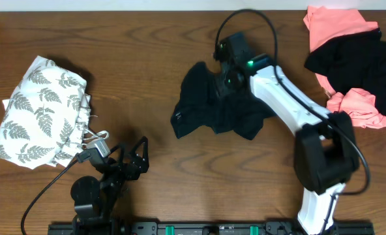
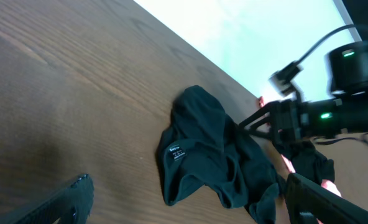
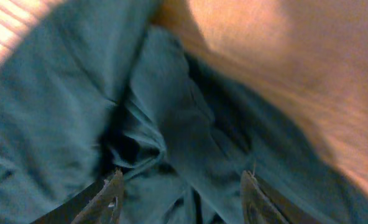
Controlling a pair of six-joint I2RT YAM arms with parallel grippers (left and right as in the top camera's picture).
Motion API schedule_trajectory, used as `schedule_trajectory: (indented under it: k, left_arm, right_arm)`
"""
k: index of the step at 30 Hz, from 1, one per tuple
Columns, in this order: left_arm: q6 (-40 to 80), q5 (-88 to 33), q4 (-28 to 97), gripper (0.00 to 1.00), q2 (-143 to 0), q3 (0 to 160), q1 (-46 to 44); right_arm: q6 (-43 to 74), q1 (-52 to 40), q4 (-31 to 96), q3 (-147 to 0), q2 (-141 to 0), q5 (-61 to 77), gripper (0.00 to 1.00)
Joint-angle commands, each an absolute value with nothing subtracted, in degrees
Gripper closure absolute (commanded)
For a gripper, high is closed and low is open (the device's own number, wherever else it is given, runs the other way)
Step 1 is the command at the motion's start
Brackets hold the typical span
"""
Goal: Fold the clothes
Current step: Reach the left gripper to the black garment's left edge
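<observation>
**Plainly limp cloth: black T-shirt bunched mid-table under the right claw**

Light, soft and shapeless, the black T-shirt [image 1: 209, 111] lies crumpled at the middle of the table [image 1: 134, 65]. It will likely sag and drag, so a hem or shoulder edge looks a better hold than the bunched middle.

The right claw [image 3: 183, 190] hangs over it, half spread, with nothing visibly pinched. The left claw [image 1: 135, 155] gapes wide and empty near the front.

Only the overhead view gives the outline, the fern-print top [image 1: 43, 114] and most of the coral-and-black heap [image 1: 349, 59]. The left wrist view best shows the neck label [image 2: 174, 151].
</observation>
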State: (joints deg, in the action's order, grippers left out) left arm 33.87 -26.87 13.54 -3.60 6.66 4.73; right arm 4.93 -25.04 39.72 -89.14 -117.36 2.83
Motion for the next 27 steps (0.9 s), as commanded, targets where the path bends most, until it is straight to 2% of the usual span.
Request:
schedule_trajectory:
  k: [1, 3, 4, 7, 9, 12, 18, 23, 27]
  left_arm:
    - [33.4, -27.9, 14.5, 0.02, -3.6, 6.1, 4.9]
    - [33.3, -27.9, 16.0, 0.02, -3.6, 6.1, 4.9]
    - [33.3, -27.9, 17.0, 0.02, -3.6, 6.1, 4.9]
    - [33.3, -27.9, 18.7, 0.02, -3.6, 6.1, 4.9]
    - [33.2, -27.8, 18.8, 0.02, -3.6, 6.1, 4.9]
    - [33.2, -27.6, 18.8, 0.02, -3.6, 6.1, 4.9]
    - [33.1, -25.9, 18.8, 0.02, -3.6, 6.1, 4.9]
    - [33.1, -25.9, 19.0, 0.02, -3.6, 6.1, 4.9]
    - [33.1, -27.1, 19.2, 0.01, -3.6, 6.1, 4.9]
  right_arm:
    - [3.6, -26.1, 39.6, -89.1, -118.9, 1.5, 0.42]
    - [4.1, -26.2, 39.2, -89.1, -119.6, -2.0, 0.45]
    - [4.2, -26.2, 38.7, -89.1, -120.0, -4.0, 0.50]
    - [4.0, -26.0, 36.5, -89.2, -120.1, -9.3, 0.79]
    - [0.6, -25.9, 35.4, -89.6, -118.8, -10.1, 0.92]
    - [-5.3, -25.9, 32.1, -90.2, -115.7, -11.6, 0.95]
    - [-12.9, -24.6, 15.4, -90.2, -111.2, -12.4, 0.96]
    - [-15.0, -22.9, 2.3, -90.2, -113.4, -11.8, 0.94]
    - [-9.9, -22.0, 5.5, -90.2, -114.2, -11.4, 0.90]
